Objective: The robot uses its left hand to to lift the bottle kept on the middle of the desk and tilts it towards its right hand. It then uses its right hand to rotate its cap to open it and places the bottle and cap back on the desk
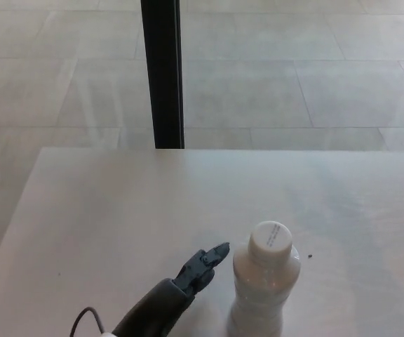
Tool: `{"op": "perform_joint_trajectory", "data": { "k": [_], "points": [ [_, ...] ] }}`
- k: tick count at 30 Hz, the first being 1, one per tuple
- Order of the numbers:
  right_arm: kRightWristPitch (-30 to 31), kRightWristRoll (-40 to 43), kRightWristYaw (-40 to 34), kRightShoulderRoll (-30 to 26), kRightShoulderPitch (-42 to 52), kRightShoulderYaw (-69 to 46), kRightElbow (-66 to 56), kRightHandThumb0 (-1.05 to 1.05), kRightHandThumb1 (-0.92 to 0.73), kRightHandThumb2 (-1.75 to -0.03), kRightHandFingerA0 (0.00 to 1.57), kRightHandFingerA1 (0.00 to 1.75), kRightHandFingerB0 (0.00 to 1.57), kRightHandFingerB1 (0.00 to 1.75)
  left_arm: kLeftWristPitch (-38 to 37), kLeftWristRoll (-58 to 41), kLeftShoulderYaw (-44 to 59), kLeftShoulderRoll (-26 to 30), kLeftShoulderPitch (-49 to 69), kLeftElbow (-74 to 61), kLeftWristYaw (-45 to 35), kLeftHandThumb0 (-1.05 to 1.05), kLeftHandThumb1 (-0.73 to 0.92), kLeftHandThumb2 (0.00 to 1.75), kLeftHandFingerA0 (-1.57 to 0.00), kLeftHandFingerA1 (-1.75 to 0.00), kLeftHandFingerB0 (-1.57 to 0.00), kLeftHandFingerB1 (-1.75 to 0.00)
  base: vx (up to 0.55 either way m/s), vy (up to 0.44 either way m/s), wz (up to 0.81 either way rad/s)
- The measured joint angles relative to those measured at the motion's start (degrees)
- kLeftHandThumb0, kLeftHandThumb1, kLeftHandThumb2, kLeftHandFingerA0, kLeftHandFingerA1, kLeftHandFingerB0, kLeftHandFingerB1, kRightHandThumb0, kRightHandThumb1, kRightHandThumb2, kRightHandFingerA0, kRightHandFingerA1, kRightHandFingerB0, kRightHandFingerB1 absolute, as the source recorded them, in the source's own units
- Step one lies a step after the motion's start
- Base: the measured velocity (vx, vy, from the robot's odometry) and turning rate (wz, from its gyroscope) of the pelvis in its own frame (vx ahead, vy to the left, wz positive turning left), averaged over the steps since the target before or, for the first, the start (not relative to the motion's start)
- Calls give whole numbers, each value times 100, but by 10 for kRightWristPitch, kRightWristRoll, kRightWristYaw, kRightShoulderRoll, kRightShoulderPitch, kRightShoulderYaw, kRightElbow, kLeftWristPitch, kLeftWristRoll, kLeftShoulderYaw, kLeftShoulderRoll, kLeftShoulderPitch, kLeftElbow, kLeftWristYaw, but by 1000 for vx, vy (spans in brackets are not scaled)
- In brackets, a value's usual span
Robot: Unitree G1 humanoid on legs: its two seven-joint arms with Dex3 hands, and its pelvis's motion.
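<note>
Your bottle stands upright on the desk, near the front edge, its white cap on. Just beside it on its left comes the robot's left hand, fingers stretched toward the bottle's shoulder but short of touching (nothing held, not clenched). A dark post rises behind the desk.

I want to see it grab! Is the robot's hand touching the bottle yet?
Apart. In the head view, a thin strip of desk shows between the left hand fingertip and the bottle.
</note>
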Motion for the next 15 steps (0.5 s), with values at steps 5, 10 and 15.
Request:
{"op": "perform_joint_trajectory", "data": {
  "k": [5,10,15],
  "points": [
    [0,0,-3,4,0,1,0,-89,-92,-74,13,40,20,30,-4,24,-4,-45,0,16,41,-79,45,67,0,0,0,0,0,0,0],
    [1,-1,-9,12,-5,5,0,-88,-92,-73,15,41,20,29,-14,46,-6,-81,0,34,83,-84,44,71,0,0,0,0,0,0,0],
    [1,-5,-16,15,-8,10,0,-92,-78,-91,15,46,15,35,-38,65,-4,-108,0,62,123,-82,50,56,0,0,0,0,0,0,0]
  ]
}}
